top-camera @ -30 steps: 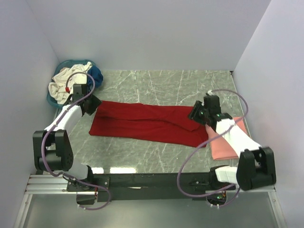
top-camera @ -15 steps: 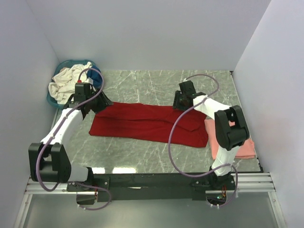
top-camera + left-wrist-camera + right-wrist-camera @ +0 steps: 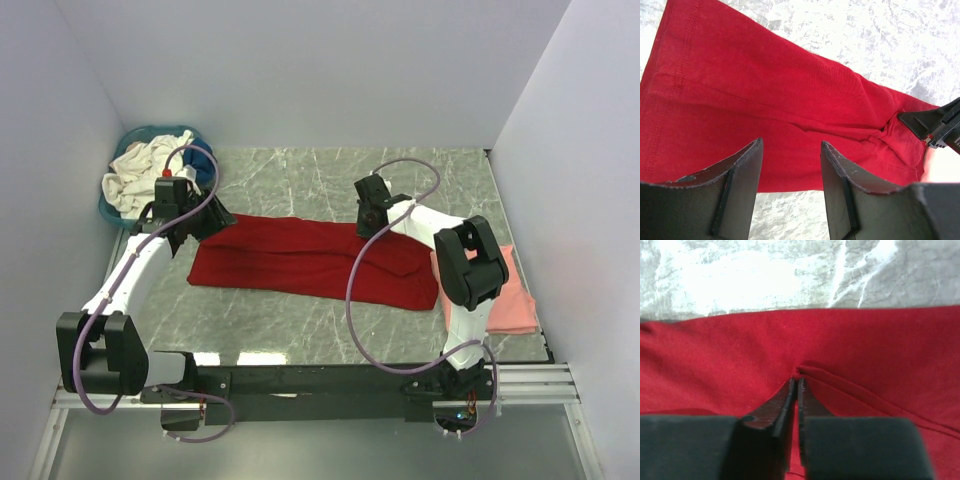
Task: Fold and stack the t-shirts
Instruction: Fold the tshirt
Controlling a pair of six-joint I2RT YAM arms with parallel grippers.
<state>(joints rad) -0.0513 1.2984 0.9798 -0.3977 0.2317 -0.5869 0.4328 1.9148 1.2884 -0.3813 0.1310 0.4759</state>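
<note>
Shirts: 1 red shirt flat, 1 pink shirt, 2 in basket, L gripper spread, R gripper pinching red

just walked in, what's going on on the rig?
Both arms are working on the red t-shirt, which lies in a long strip across the marble table. The right gripper is pinched shut on a fold at the shirt's far edge, right of the middle. The left gripper hovers open over its left end, gripping nothing. A salmon pink t-shirt lies at the right. Cream-white cloth and dark blue cloth sit in the teal basket, far left corner.
</note>
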